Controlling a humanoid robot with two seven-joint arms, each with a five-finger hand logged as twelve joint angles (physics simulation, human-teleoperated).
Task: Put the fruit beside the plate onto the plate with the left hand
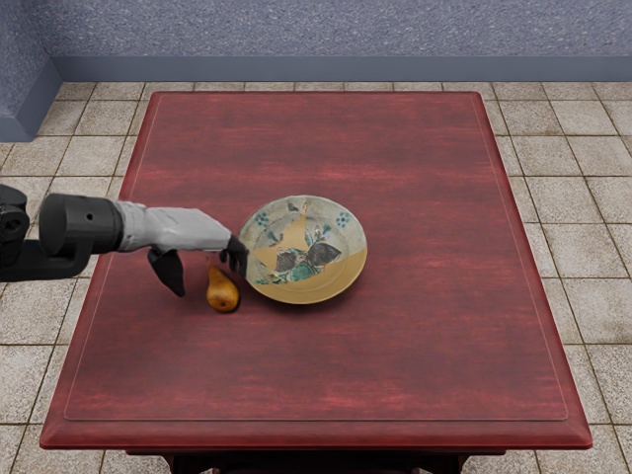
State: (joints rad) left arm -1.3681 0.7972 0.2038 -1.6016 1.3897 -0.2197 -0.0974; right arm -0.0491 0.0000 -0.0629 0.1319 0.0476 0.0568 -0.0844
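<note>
With the left hand [197,240] spread empty over the pear [222,290] lying at eight o'clock of the plate [348,271], a shallow closing could roll it away.

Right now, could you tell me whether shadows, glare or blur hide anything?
Head view: sharp throughout, evenly lit, no glare on the dark red wooden table; only faint shadows under the painted round plate and brown pear, nothing hidden.

High head view from the near side of the table [395,385], downward slant toward the wall [346,30]
</note>
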